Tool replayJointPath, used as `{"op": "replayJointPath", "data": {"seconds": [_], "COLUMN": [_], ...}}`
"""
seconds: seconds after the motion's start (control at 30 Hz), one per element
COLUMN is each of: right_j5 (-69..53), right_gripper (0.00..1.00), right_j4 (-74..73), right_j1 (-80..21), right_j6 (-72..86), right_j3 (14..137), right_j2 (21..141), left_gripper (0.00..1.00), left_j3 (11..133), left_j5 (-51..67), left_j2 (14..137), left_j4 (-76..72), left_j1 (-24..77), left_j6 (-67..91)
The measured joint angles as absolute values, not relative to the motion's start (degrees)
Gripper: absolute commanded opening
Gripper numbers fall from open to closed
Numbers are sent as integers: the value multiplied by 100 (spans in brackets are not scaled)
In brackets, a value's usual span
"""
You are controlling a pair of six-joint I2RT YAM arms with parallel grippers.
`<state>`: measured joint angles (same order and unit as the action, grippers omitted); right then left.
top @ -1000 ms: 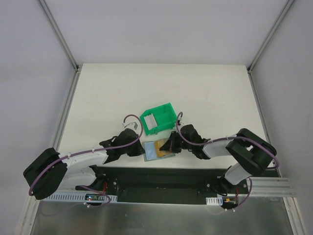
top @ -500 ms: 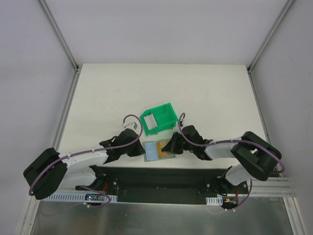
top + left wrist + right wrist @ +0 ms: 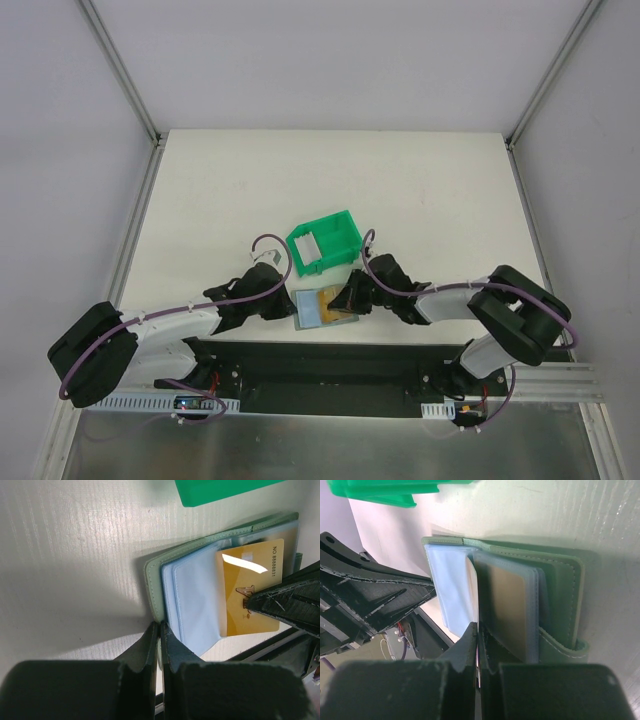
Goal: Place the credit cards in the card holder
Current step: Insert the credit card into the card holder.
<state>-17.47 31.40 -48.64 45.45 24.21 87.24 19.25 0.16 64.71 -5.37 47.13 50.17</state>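
Note:
The grey-green card holder (image 3: 308, 310) lies open on the table near the front edge, its clear pockets facing up. My left gripper (image 3: 289, 305) is shut on the edge of its left cover (image 3: 154, 575), as the left wrist view (image 3: 160, 625) shows. A tan-orange credit card (image 3: 250, 580) sits partly inside a clear pocket. My right gripper (image 3: 349, 298) is shut on that card's edge (image 3: 507, 605), with its tips (image 3: 477, 626) against the pockets. A pale whitish card (image 3: 304, 247) lies in the green bin.
The bright green plastic bin (image 3: 338, 228) stands just behind the card holder and shows at the top of both wrist views (image 3: 220, 490) (image 3: 375, 492). The black base plate (image 3: 320, 362) runs along the table's front edge close under the holder.
My right gripper has shifted slightly left, then held, with the tan-orange card in it. The left arm and the card holder have not moved.

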Motion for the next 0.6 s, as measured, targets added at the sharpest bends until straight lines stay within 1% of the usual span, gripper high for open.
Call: {"op": "replayJointPath", "data": {"seconds": [0.33,0.6], "right_j5": [-1717,-1739], "right_gripper": [1,5], "right_j4": [3063,3218], "right_j1": [-4869,-4930], "right_j6": [4630,4637], "right_j3": [2366,2443], "right_j2": [8600,8785], "left_gripper": [0,0], "left_j3": [1925,1925], "left_j5": [16,21], "left_j2": [6475,6475], "left_j4": [-543,-545], "left_j1": [4713,4713], "left_j6": [5022,5022]}}
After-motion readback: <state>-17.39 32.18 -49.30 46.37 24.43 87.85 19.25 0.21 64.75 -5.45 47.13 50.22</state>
